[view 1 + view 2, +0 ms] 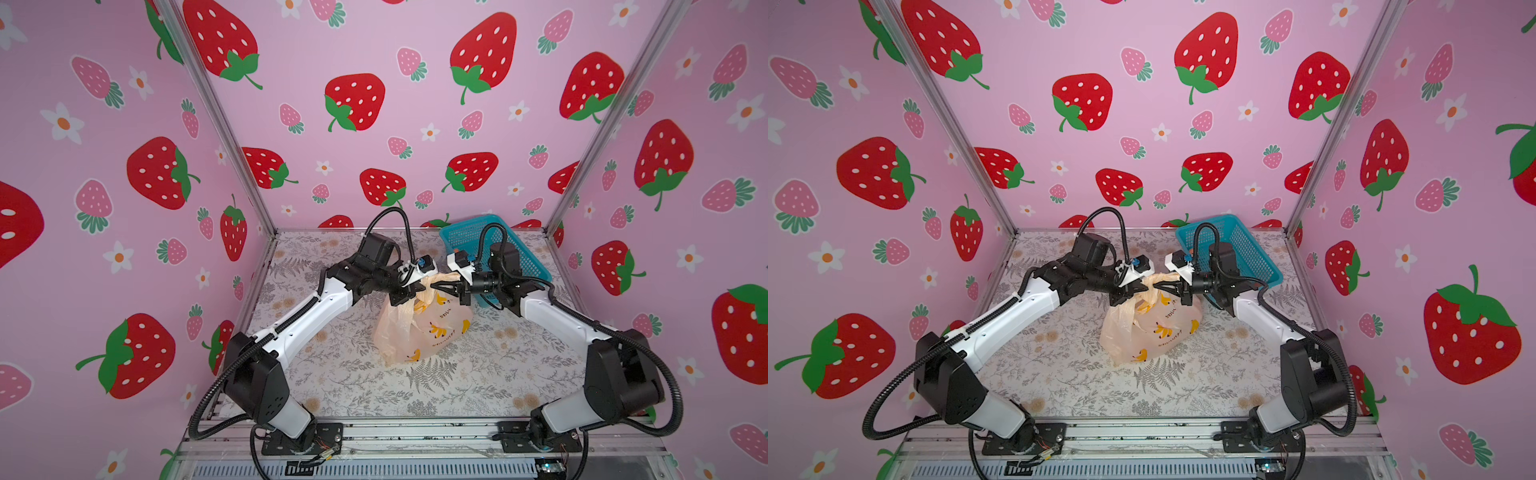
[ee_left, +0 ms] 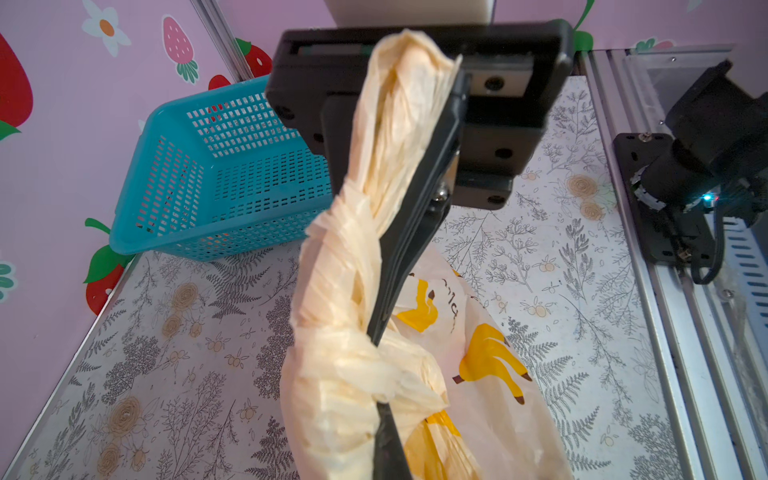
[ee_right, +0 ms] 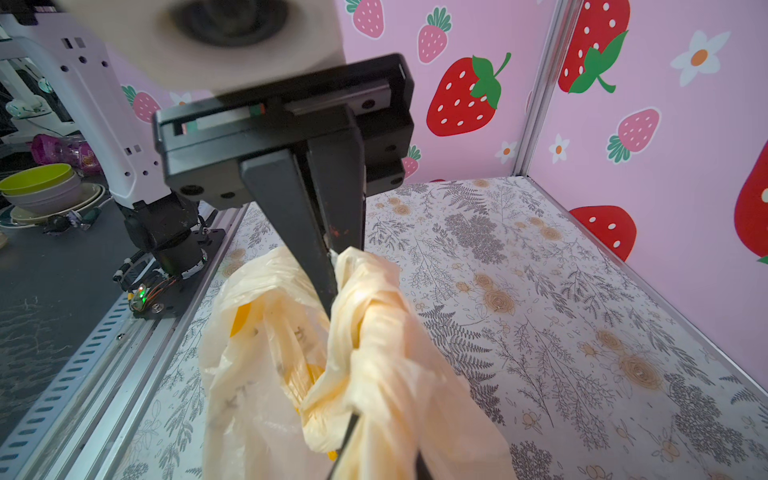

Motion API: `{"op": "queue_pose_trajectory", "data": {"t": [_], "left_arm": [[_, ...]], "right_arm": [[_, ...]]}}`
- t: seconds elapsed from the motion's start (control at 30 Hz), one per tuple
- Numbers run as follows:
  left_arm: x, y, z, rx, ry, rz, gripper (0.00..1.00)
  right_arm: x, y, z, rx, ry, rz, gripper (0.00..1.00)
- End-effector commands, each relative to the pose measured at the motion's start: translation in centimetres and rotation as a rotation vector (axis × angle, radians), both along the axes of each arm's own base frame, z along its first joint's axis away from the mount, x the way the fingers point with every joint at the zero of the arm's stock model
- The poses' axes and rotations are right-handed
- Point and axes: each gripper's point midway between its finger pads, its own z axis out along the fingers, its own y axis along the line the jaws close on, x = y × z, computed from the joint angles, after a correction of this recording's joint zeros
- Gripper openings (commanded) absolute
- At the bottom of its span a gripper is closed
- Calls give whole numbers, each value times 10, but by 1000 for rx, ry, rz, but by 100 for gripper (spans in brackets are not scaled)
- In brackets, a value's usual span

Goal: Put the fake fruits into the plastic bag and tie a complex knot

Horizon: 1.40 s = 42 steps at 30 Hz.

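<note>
The bag (image 1: pixel 419 332) sits near the middle of the desk (image 1: pixel 332 374), just in front of the blue basket (image 1: pixel 465 237) at the back right corner. It bulges, and no fruit shows on the desk or in the basket. The filling therefore looks done, though nothing can be made out through the plastic. The handles (image 2: pixel 365 257) are twisted into ropes and wrapped around each other above the bag. The left tool (image 1: pixel 417 289) is pressed together, pinching one twisted handle. The right tool (image 1: pixel 436 286) meets it nearly tip to tip, pressed together on the other. One crossing seems made. What is left, I judge, is pulling it tight and adding further turns.
</note>
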Motion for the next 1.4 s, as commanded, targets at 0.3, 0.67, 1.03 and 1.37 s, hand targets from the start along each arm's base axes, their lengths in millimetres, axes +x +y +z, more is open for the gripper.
{"op": "queue_pose_trajectory", "data": {"t": [0.3,0.67,1.03,1.37], "left_arm": [[1,5,19,-69,45,160,41],[-7,-5,13,-101,194,163,60],[16,-2,-5,-10,130,217,45],[8,-5,13,-92,103,184,39]], "right_arm": [[-4,-8,24,40,-77,-102,0],[-12,-6,37,80,-98,-116,0],[-13,-5,33,61,-97,-119,0],[-7,-4,23,26,-75,-134,0]]}}
